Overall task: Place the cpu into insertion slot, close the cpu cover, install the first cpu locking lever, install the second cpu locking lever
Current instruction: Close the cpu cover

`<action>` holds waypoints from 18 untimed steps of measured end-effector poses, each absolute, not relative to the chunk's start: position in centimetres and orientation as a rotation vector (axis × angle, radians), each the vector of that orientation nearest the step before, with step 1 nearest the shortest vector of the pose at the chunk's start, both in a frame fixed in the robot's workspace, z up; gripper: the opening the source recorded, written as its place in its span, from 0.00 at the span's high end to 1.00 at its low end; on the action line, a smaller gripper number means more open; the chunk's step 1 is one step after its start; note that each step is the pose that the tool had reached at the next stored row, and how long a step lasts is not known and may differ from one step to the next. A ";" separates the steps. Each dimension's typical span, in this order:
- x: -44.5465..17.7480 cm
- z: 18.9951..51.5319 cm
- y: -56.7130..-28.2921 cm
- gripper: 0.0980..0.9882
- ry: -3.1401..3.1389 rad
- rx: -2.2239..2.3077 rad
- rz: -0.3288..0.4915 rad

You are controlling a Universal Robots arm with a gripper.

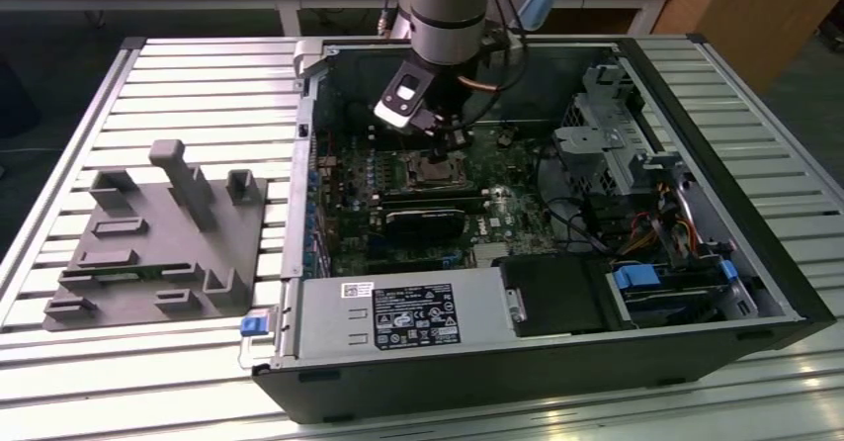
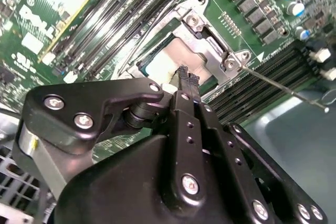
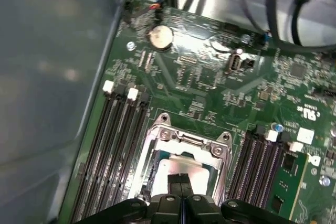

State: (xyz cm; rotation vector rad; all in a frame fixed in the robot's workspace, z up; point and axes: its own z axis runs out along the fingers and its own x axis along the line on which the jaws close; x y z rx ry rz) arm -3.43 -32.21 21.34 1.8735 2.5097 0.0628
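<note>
The insertion slot (image 1: 430,171) sits on the green motherboard inside the open computer case. The cpu (image 3: 181,167) lies in it, its dull silver top showing through the cut-out of the cpu cover (image 3: 169,139). The silvery cover frame (image 2: 206,39) lies down flat over the chip (image 2: 160,62). A thin metal locking lever (image 2: 281,86) sticks out sideways from the socket's corner, away from the frame. My gripper (image 1: 444,140) hangs just above the socket. Its black fingertips (image 2: 187,77) are pressed together over the cover's edge, with nothing between them, and the gripper (image 3: 181,181) is shut.
Long black memory slots (image 3: 113,145) flank the socket on both sides. A power supply box (image 1: 395,314) fills the case front. Drive cages and cables (image 1: 620,144) crowd the exterior view's right. A grey parts fixture (image 1: 158,243) lies on the slatted table at the exterior view's left.
</note>
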 end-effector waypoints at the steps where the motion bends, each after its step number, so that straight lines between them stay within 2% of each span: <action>1: -3.4 21.3 -32.2 0.99 2.525 1.853 0.063; 18: -3.4 21.3 -32.2 0.99 2.765 1.484 0.064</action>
